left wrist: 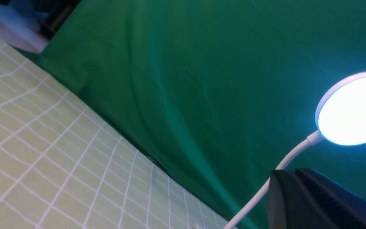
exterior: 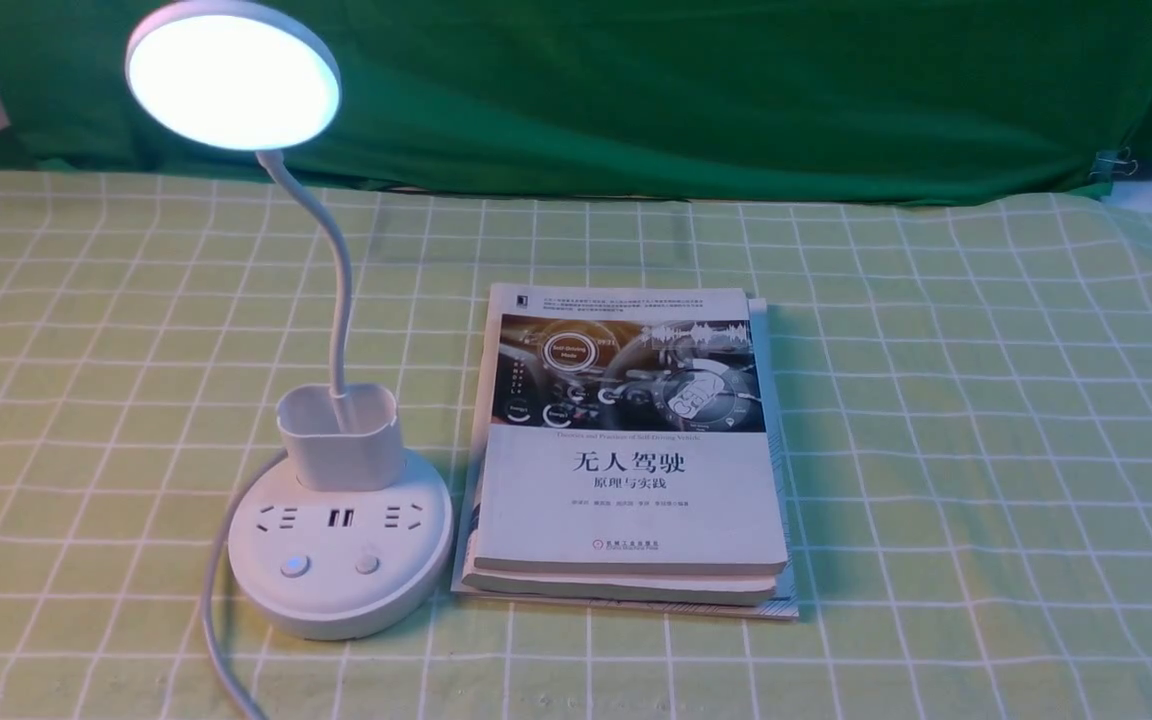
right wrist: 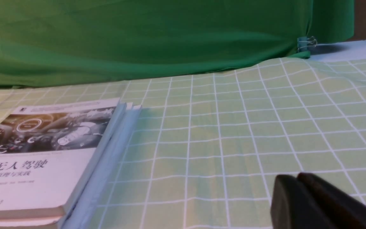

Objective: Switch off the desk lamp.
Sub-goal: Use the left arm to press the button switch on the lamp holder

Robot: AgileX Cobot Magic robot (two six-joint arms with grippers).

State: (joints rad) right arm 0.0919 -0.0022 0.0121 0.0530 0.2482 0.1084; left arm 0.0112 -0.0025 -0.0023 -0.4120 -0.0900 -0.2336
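The white desk lamp [exterior: 341, 560] stands at the front left of the table. Its round disc head [exterior: 233, 76] glows, lit. A thin neck rises from a small cup holder [exterior: 341, 437]. The round base has sockets and two buttons [exterior: 294, 567]. Neither arm shows in the front view. In the left wrist view the lit head [left wrist: 353, 109] and neck are ahead of my left gripper [left wrist: 292, 173], whose black jaws are pressed together, empty. My right gripper [right wrist: 294, 178] is also shut and empty, low over the cloth to the right of the book.
A white book [exterior: 631, 440] lies on other books just right of the lamp base; it also shows in the right wrist view [right wrist: 43, 152]. The lamp's cord [exterior: 221, 640] runs to the front edge. A green checked cloth [exterior: 986, 450] covers the table; a green drape [exterior: 686, 90] hangs behind.
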